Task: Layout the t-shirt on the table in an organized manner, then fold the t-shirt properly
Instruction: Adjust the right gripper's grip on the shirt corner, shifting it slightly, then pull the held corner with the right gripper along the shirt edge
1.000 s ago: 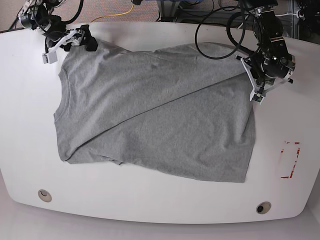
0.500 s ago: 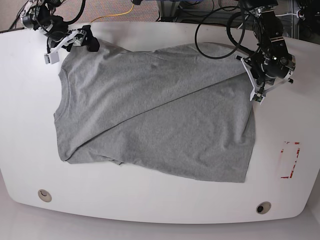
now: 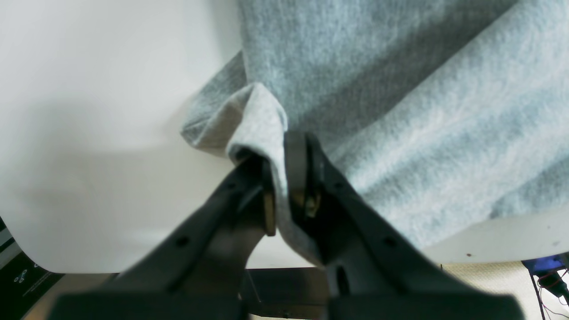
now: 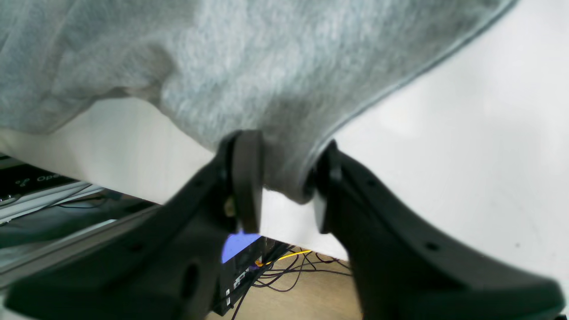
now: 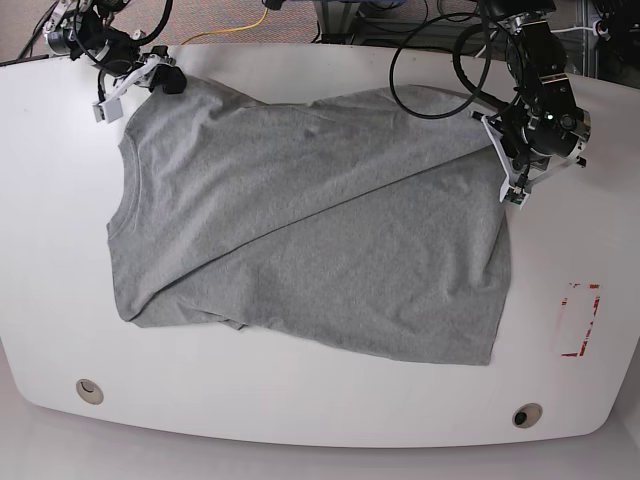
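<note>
A wide glossy white tabletop [image 5: 300, 410] with curved edges fills the base view, cables and equipment crowding the floor beyond its far side, a red tape rectangle [image 5: 580, 320] marked near one end and a small round grommet [image 5: 527, 415] at the near edge. Spread across the middle lies the large heather-grey short-sleeved t-shirt [image 5: 320, 230], plain side up, collar toward the right arm's end and hem toward the left arm's end, so its long axis runs straight between the two arms. A diagonal ridge crosses the body and one sleeve is tucked underneath, so it isn't flat yet.

At the hem corner, the left gripper [image 3: 286, 191] is clenched on a pinch of grey cloth, the fabric bunched between its jaws well above the tabletop. At the far shoulder corner, the right gripper [image 4: 282, 186] straddles a hanging tip of the shirt; its jaws flank the cloth closely, but a sliver of gap shows on one side, so a firm grasp can't be confirmed.

The key relation: each arm sits at its own far corner, with the shirt stretching away from both toward the near edge. Pulling apart along that axis looks like the way to take out the ridge.
</note>
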`<state>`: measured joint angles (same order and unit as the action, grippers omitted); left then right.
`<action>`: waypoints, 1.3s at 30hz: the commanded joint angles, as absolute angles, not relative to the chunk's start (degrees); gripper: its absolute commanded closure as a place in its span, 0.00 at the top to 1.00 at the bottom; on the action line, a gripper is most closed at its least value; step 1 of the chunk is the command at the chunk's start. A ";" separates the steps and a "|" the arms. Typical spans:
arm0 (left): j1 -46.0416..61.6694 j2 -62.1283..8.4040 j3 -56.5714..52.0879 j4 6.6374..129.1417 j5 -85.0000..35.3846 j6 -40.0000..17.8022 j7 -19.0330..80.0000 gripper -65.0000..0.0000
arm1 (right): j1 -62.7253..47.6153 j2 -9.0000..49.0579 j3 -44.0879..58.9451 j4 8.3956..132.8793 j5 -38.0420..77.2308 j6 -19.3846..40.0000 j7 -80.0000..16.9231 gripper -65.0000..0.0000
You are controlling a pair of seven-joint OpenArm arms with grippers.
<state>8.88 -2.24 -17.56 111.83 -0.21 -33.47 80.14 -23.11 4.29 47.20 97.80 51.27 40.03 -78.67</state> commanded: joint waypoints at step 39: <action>6.02 -2.59 -17.54 112.40 -0.04 -33.45 80.00 0.00 | -7.96 12.09 43.56 97.10 56.48 36.88 -78.29 0.00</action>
<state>6.63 -2.22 -17.45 111.53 -0.05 -33.47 80.20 -10.35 11.00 44.27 99.48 55.27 37.10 -79.24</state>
